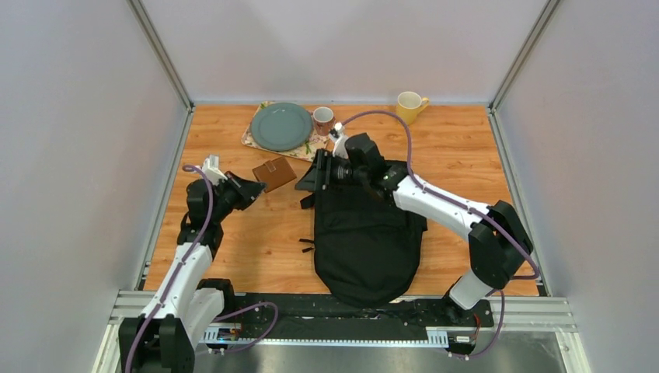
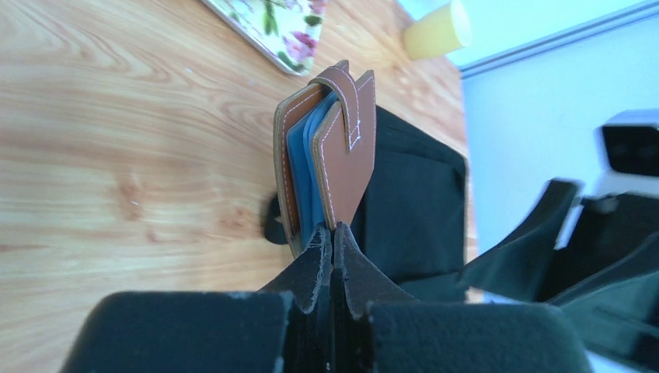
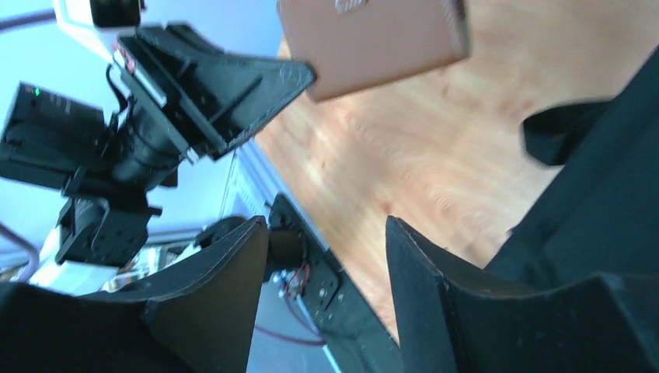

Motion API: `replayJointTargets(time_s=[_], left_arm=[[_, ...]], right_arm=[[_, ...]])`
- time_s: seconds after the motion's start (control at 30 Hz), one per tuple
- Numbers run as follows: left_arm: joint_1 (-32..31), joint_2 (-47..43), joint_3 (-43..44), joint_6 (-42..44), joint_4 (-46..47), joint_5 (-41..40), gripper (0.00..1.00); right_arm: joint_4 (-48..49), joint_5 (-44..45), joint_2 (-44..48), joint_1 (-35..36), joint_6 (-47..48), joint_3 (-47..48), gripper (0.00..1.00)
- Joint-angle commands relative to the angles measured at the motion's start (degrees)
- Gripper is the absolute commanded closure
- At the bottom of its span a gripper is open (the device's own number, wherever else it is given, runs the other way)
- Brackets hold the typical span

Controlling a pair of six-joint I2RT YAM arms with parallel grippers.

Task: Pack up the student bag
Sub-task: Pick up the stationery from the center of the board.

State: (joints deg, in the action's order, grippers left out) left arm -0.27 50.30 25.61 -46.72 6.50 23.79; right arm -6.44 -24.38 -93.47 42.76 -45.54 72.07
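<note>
Right pincer (image 3: 326,233) gapes beside the student bag (image 3: 591,202).

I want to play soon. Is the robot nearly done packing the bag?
Not nearly. Nothing looks packed yet. The left fingers grip a brown wallet beside the black bag. The right fingers stand open at the bag's top end. The wallet must go inside.

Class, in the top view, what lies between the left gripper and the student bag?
The brown wallet, gripped by the left gripper, then bare wooden table up to the student bag; the top view shows this.
</note>
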Motion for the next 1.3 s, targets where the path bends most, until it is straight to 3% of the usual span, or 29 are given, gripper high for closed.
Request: replayJointTargets(time_s=[0.0, 0.17, 0.43, 0.63, 1.27], left_arm=[[-0.08, -5.21, -4.68, -13.73, 9.84, 5.73, 1.0], [-0.6, -12.05, -10.21, -24.27, 18.28, 6.88, 1.0], [-5.44, -17.08, -12.07, -26.58, 17.14, 3.19, 1.0], [-7.02, -20.51, -13.56, -28.6, 17.23, 1.43, 1.0], [-7.99, -27.01, -15.67, -33.08, 16.35, 1.61, 1.0]], right_arm=[[16.42, -0.14, 4.61, 5.56, -11.65, -10.17, 0.39], [22.78, 4.16, 9.18, 7.51, -15.63, -16.52, 0.39], [33.94, 4.87, 10.06, 8.56, -21.43, -21.01, 0.36], [33.95, 8.65, 9.72, 8.48, -21.0, -20.49, 0.35], [35.88, 9.44, 5.14, 7.69, -21.26, -16.88, 0.37]])
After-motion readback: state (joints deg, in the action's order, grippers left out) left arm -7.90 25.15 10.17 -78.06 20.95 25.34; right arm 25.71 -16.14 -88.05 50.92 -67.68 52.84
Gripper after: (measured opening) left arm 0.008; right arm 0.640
